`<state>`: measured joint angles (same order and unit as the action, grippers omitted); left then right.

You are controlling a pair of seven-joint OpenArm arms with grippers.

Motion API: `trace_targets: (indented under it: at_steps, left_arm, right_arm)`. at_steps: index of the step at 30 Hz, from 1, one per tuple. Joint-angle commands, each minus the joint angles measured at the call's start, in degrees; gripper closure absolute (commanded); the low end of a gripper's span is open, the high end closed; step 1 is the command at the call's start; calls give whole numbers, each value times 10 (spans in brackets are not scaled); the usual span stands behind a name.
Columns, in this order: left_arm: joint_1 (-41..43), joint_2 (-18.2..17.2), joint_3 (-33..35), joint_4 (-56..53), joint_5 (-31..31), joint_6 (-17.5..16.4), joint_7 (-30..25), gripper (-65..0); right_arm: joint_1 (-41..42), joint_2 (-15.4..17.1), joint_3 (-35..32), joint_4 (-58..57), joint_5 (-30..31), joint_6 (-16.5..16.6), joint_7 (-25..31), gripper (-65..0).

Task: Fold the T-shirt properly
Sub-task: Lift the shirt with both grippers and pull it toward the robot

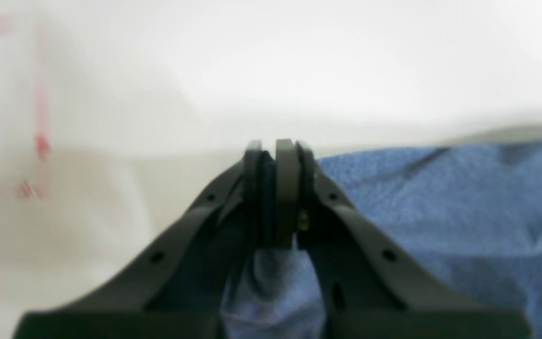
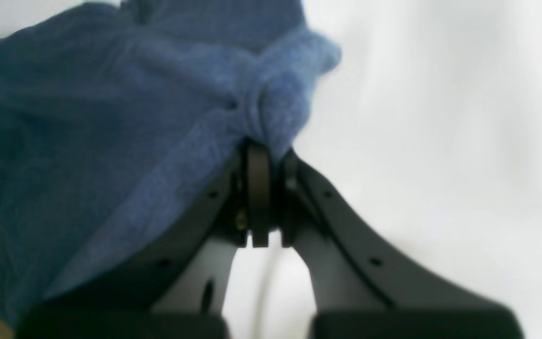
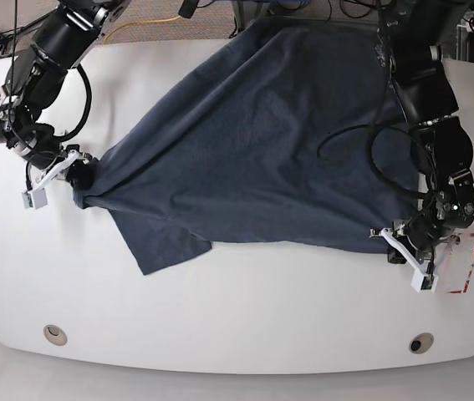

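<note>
The slate-blue T-shirt [image 3: 262, 142] lies spread across the white table, stretched between the two arms, one short sleeve [image 3: 163, 242] hanging toward the front. At the base view's left, my right gripper [image 3: 78, 177] is shut on a bunched corner of the T-shirt [image 2: 271, 103], which puckers just above the closed fingers [image 2: 258, 188]. At the base view's right, my left gripper [image 3: 391, 242] is shut on the shirt's edge; a fold of T-shirt [image 1: 271, 287] shows between its closed fingers [image 1: 286, 188] and more cloth lies to the right.
The white table [image 3: 237, 317] has two round holes [image 3: 54, 334] near its front edge. A white card with red marks [image 3: 462, 266] lies by the left gripper. Cables and equipment sit beyond the table's far edge.
</note>
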<state>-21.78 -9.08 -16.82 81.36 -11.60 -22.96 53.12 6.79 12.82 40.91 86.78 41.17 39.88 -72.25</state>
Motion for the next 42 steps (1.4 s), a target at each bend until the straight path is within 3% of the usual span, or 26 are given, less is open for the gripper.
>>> trace_targets:
  at_steps: [1,6,15,22,26,33,38,42]
  left_arm:
    - [-20,-7,-2,36,-3,0,-11,0]
    - [-55,-18,-3,83,-3,0,47,0]
    - [-138,-24,-4,112,-3,1,83,0]
    - [-153,-31,-23,204,-2,2,107,0]
    - [-215,-32,-41,222,-3,1,148,0]
    - [-309,-55,-54,228,-7,0,155,0]
    - [-314,-56,-55,231,-45,0,155,0]
    - [-262,-56,-56,240,-57,0,156,0]
  right_arm:
    - [25,8,-10,10,17,1,14,0]
    - [66,39,-34,10,17,1,14,0]
    - [178,102,-111,-25,15,1,15,0]
    - [298,153,-162,-83,17,1,14,0]
    - [371,186,-220,-83,17,1,14,0]
    - [464,221,-277,-82,20,1,13,0]
    - [472,223,-288,-81,20,1,13,0]
    - [422,223,-285,-79,30,1,13,0]
